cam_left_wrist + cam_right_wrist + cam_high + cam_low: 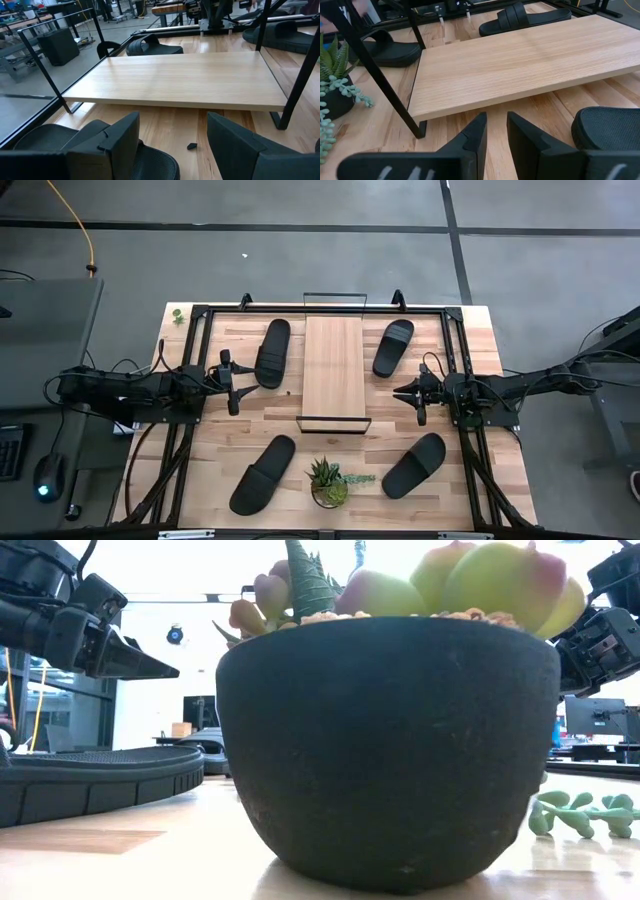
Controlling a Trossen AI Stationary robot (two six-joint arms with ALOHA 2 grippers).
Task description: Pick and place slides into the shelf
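Nothing's on the shelf [332, 370] yet imo: near edge of the surface [480, 480] has two slides, one front-left [263, 474] and one front-right [414, 465], w/ a potted plant [328, 484] between, and two more sit farther back beside the shelf, left [272, 352] and right [393, 347]. Left pincer [231, 383] hangs wide open and empty just by that back-left slide, right pincer [412, 393] is nearly closed w/ nothing in it. I'd drop the left one over the strap, clamp across it, then lift high enough to clear the shelf's wire ends before setting down.
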